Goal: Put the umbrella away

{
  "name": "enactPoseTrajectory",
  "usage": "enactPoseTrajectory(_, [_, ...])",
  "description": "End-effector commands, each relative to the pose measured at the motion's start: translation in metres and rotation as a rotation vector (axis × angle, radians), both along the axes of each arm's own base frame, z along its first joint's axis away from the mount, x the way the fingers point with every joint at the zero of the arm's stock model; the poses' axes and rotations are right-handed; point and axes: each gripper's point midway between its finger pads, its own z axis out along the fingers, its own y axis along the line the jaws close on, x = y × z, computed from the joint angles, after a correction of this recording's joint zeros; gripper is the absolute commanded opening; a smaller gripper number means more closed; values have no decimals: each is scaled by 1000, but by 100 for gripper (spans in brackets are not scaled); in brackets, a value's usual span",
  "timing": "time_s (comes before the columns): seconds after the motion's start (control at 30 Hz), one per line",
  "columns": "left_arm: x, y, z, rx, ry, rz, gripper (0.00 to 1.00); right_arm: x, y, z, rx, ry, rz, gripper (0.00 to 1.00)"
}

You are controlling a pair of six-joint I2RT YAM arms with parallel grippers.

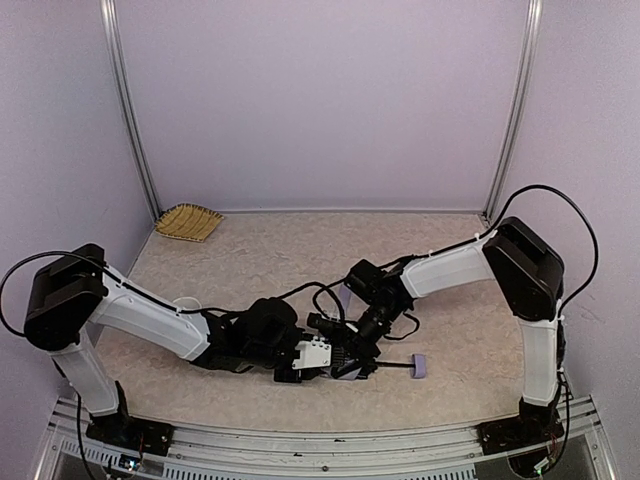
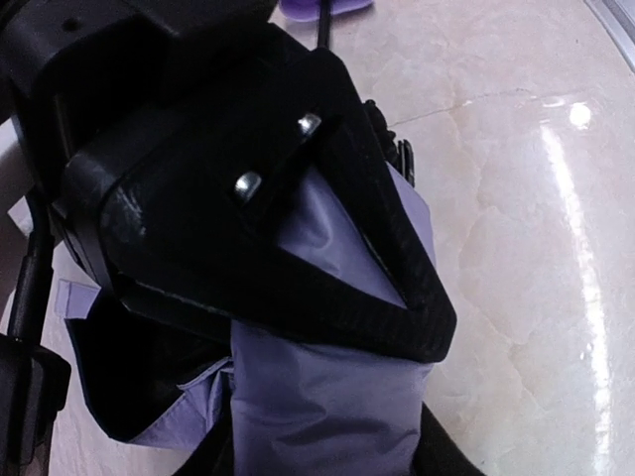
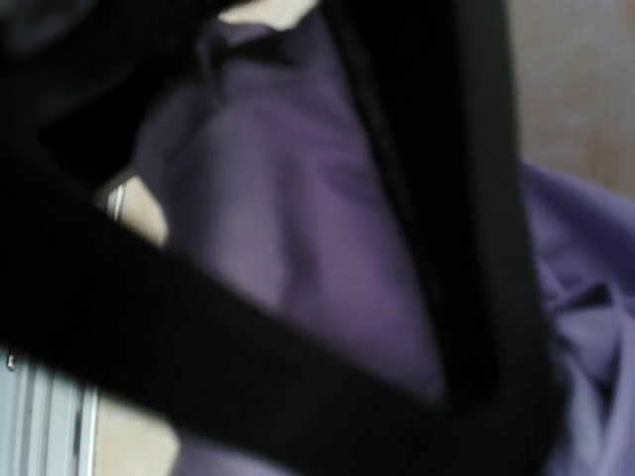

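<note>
The umbrella [image 2: 317,397] lies close to the near edge of the table [image 1: 460,300], its lavender cloth bunched up. Its handle [image 1: 419,367] pokes out to the right on a thin black shaft. Both arms crowd onto it. The right gripper [image 1: 357,345] is down on the cloth just left of that handle. Its wrist view is blurred but shows fabric filling narrowed jaws, so I take it to be pinning the bundle steady. The left gripper [image 1: 330,362] noses in at the umbrella's left end, partly spread, and it has cloth between its jaws. Far beyond the umbrella, back left, sits a woven tray [image 1: 188,221].
</note>
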Motion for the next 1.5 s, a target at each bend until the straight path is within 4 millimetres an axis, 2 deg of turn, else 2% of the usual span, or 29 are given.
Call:
enactPoseTrajectory(0.0, [-13, 15, -41, 140, 152, 10, 33, 10, -37, -51, -255, -12, -138, 35])
enactPoseTrajectory(0.17, [-26, 26, -56, 195, 294, 17, 20, 45, -25, -16, -170, -142, -270, 53])
enactPoseTrajectory(0.3, [-30, 31, -67, 220, 452, 53, 17, 61, -27, 30, -74, -299, -348, 65])
enactPoseTrajectory(0.33, [-31, 31, -69, 225, 481, 66, 17, 62, -31, 44, -44, -348, -371, 70])
enactPoseTrajectory(0.4, [-31, 30, -73, 231, 547, 96, 17, 60, -42, 60, -16, -410, -404, 75])
enactPoseTrajectory(0.53, [-32, 30, -79, 241, 702, 146, 17, 55, -74, 78, -18, -524, -485, 76])
enactPoseTrajectory(0.6, [-35, 27, -80, 242, 763, 151, 17, 59, -88, 87, -25, -602, -542, 75])
enactPoseTrajectory(0.67, [-38, 28, -83, 259, 848, 156, 17, 53, -88, 99, 17, -673, -537, 75])
enactPoseTrajectory(0.73, [-36, 30, -89, 278, 898, 180, 16, 38, -82, 101, 52, -791, -465, 76])
enactPoseTrajectory(0.83, [-36, 32, -97, 319, 947, 196, 16, 21, -70, 97, 77, -997, -348, 80])
enactPoseTrajectory(0.93, [-35, 34, -99, 327, 988, 204, 15, 20, -64, 84, 59, -1073, -280, 82])
enactPoseTrajectory(1.13, [-35, 38, -104, 377, 1009, 203, 15, 27, -51, 31, -88, -1062, -116, 83])
enactPoseTrajectory(1.23, [-35, 39, -107, 385, 1028, 204, 15, 32, -50, 7, -172, -1048, -73, 80])
enactPoseTrajectory(1.33, [-33, 40, -107, 384, 1044, 205, 15, 33, -50, -8, -210, -1043, -58, 69])
enactPoseTrajectory(1.4, [-33, 39, -106, 382, 1051, 198, 17, 33, -49, -13, -223, -1039, -59, 50])
enactPoseTrajectory(1.47, [-34, 38, -102, 361, 1065, 177, 24, 32, -50, -17, -242, -1038, -55, 36])
